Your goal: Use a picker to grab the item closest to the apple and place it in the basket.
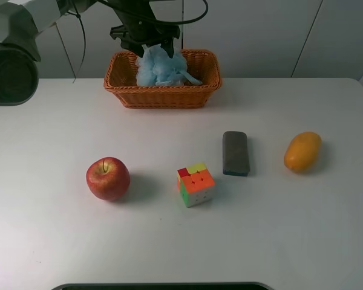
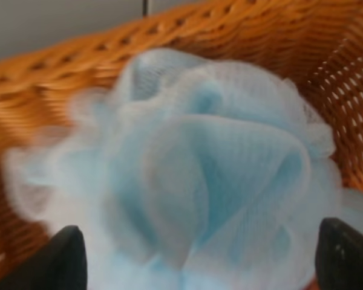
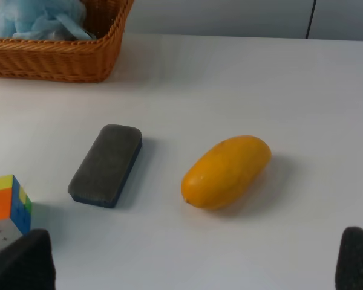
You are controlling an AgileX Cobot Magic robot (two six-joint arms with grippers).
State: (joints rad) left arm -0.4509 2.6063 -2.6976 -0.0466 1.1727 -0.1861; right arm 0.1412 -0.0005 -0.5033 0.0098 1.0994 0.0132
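A pale blue mesh bath puff (image 1: pixel 160 67) lies inside the woven orange basket (image 1: pixel 124 90) at the back of the table. My left gripper (image 1: pixel 146 43) hangs right over it. In the left wrist view the puff (image 2: pixel 212 175) fills the frame between my two dark fingertips (image 2: pixel 63 260), which stand wide apart; the left gripper (image 2: pixel 206 263) is open. The red apple (image 1: pixel 107 178) sits at the front left. My right gripper (image 3: pixel 193 266) is open and empty above the table; it does not show in the exterior view.
A multicoloured puzzle cube (image 1: pixel 195 184) stands to the right of the apple. A dark grey eraser block (image 1: pixel 235 153) and an orange mango (image 1: pixel 302 151) lie further right. The table (image 1: pixel 60 241) is white.
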